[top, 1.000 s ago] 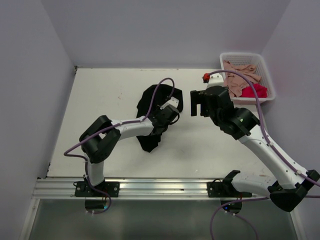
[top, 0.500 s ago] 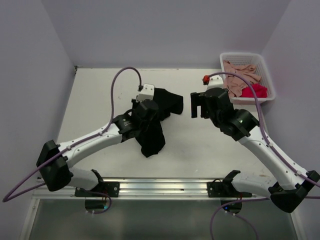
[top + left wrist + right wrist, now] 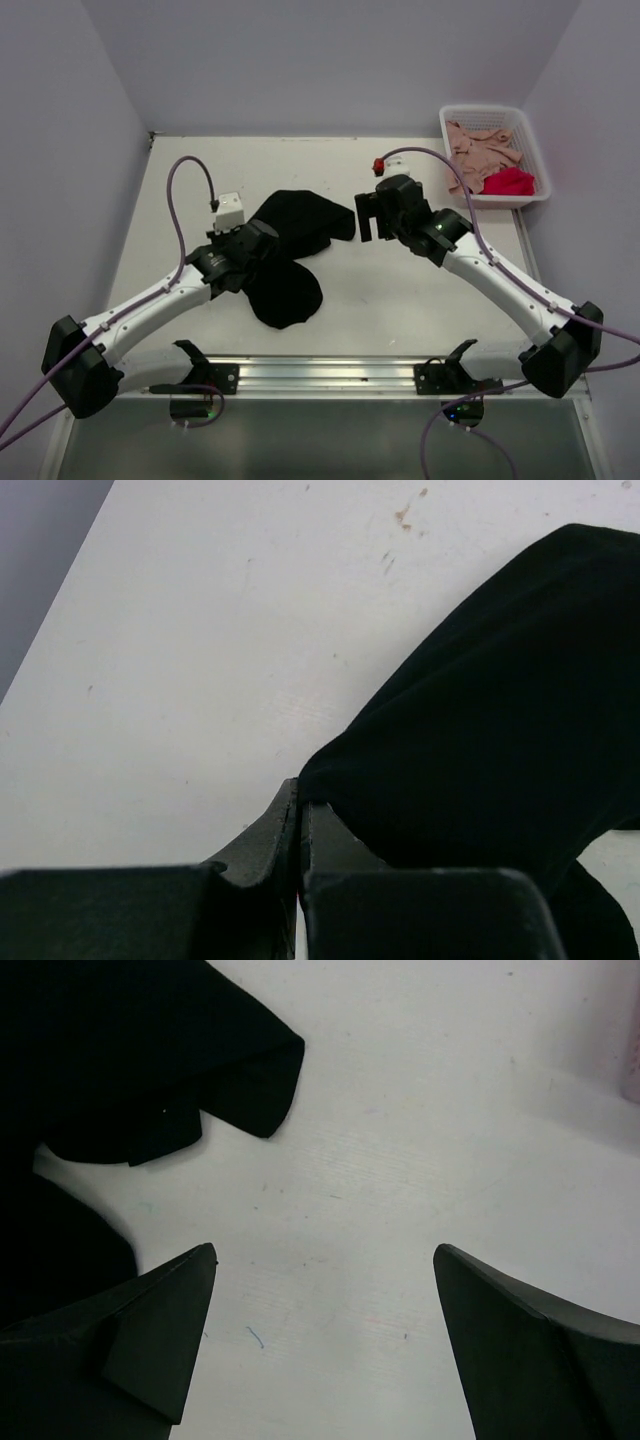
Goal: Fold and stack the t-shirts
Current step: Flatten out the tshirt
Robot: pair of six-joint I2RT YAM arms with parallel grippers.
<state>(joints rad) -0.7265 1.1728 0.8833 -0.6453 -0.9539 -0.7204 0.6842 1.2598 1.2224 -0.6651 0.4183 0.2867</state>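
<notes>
Step in hand: spreading black shirt [image 3: 300,225], crumpled mid-counter [image 3: 430,290]. Your left claw [image 3: 299,815] is pinched tight on its edge. Right claw [image 3: 325,1260] gapes wide, empty, just beside cloth. Next, likely: right takes far edge, you pull flat (pink shirt [image 3: 478,150], red shirt [image 3: 510,183] wait in basket [image 3: 490,108]).

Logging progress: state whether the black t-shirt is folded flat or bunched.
Bunched, not folded: the black t-shirt lies as an uneven heap on the table, an edge pinched in the shut left claw.
</notes>
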